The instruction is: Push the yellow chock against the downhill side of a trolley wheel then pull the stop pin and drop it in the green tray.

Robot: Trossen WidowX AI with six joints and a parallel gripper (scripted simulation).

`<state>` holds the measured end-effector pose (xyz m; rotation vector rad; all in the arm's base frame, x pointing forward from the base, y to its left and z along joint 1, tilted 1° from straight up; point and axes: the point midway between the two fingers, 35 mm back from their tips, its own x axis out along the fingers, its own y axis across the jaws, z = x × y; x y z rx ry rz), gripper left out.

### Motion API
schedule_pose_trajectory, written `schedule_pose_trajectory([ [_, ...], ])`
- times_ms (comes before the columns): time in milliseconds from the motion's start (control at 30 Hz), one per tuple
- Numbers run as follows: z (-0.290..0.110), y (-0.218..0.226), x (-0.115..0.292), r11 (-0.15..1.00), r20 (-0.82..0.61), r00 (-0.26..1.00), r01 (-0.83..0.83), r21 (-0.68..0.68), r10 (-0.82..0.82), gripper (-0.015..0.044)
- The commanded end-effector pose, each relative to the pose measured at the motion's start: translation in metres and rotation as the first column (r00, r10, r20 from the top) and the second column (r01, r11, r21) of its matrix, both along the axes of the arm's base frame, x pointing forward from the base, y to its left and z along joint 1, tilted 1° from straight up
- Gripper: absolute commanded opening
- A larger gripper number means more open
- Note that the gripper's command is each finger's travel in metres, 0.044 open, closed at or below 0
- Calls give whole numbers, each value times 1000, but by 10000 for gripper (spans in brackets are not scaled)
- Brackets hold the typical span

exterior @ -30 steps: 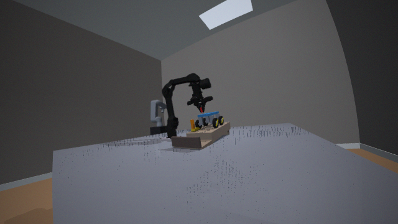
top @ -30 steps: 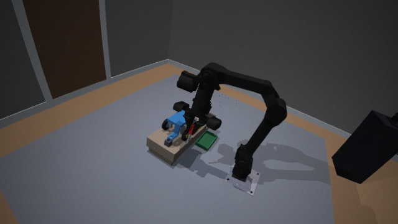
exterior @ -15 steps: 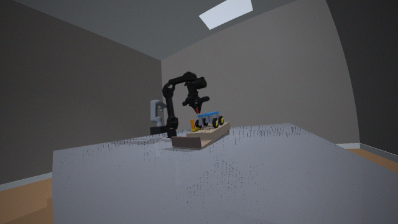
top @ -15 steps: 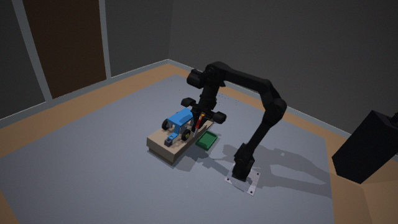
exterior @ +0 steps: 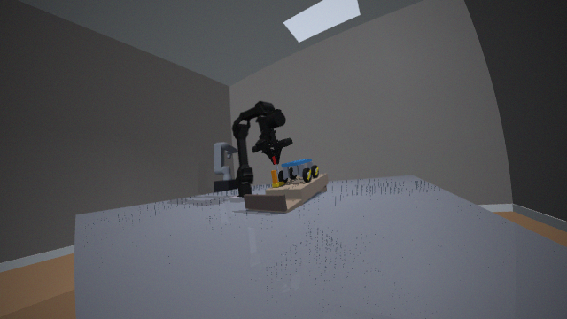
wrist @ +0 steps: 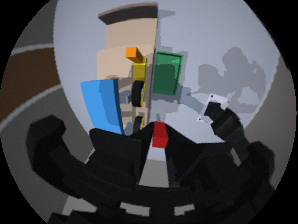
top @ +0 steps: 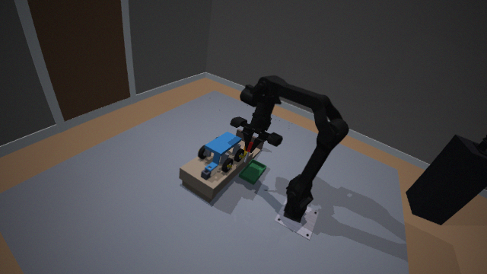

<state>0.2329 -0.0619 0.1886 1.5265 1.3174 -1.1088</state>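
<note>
My gripper (top: 249,143) (exterior: 275,160) (wrist: 158,125) is shut on the red head of the stop pin (top: 247,155) (exterior: 274,159) (wrist: 160,137), whose pale shaft hangs below. The pin is clear of the ramp's uphill end, held beside the trolley near the green tray (top: 246,180) (wrist: 165,93). The trolley (top: 224,141) (exterior: 298,162) (wrist: 101,102), with its blue top, stands on the ramp (top: 195,186) (exterior: 306,191) (wrist: 112,67). The yellow chock (exterior: 275,178) (wrist: 139,70), its orange handle upright, sits at the downhill side of a tray-side wheel and appears to touch it. Its black base is not clear.
A brown end board (exterior: 266,202) (wrist: 131,13) stands across the ramp's downhill end. The tray lies on the grey surface beside the ramp, between it and the arm's base plate (top: 309,228) (wrist: 204,112). A large dark block (top: 449,183) stands far right in the top view.
</note>
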Motion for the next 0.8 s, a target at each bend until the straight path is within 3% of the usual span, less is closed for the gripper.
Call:
schedule_pose_trajectory([
  [0,-4,-16,-3,1000,-4,1000,-2,-4,2,0],
  [600,-14,-62,-13,1000,-6,1000,3,-9,-3,0],
  [767,-14,-61,-14,992,-34,991,127,-27,-128,0],
])
